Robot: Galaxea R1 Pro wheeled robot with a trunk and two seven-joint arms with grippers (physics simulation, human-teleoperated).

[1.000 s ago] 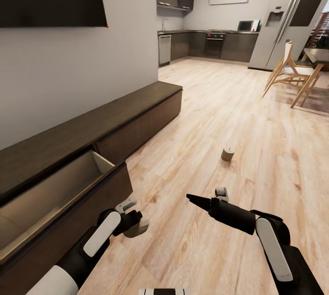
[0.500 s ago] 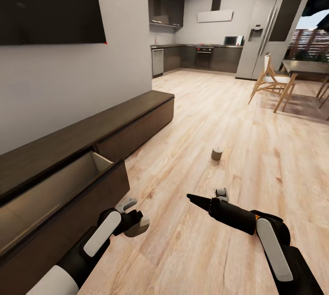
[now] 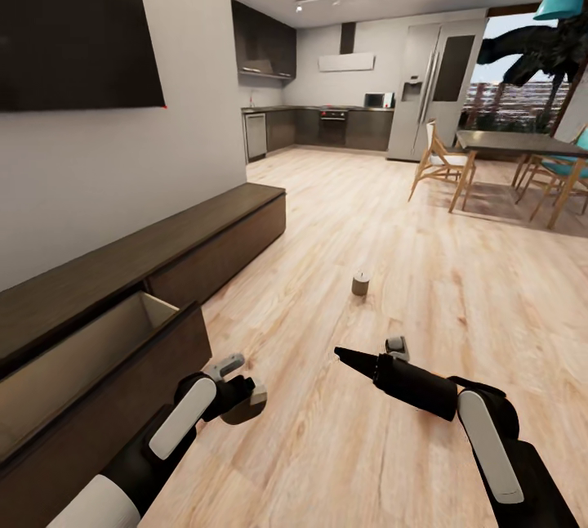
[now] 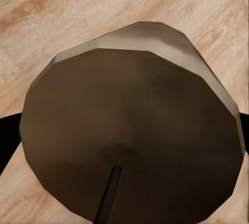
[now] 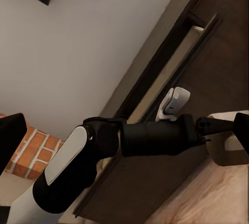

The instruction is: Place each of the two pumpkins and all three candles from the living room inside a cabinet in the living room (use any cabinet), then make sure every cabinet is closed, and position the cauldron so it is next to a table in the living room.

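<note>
1. The left gripper (image 3: 245,401) is closed around a candle (image 4: 132,141). It is a short, fat candle with grey sides and a thin dark wick, and in the left wrist view it looks very big and near.
2. The candle looks hard and light. I think it is smooth, so it could slip. The best place to hold it is around its round sides, not by the wick.
3. The held candle hangs low over the floor (image 3: 392,250), just beside the open drawer (image 3: 90,348) of the cabinet (image 3: 163,254).
4. The drawer is pulled out. What shows of its pale wood inside looks bare, so the candle could go in there.
5. Another candle (image 3: 360,284) stands upright on the floor, well apart from both arms.
6. The right gripper (image 3: 367,356) has nothing in it. Its dark finger points to the side. I cannot tell how far open it is.
7. The floor is light wood planks. It looks flat and smooth.
8. The cabinet is long, low and dark brown, and it sits along a grey wall under a big black screen (image 3: 73,38).
9. Far off there is a kitchen (image 3: 327,123) with dark cupboards, and a dining table (image 3: 514,144) with wooden chairs.
</note>
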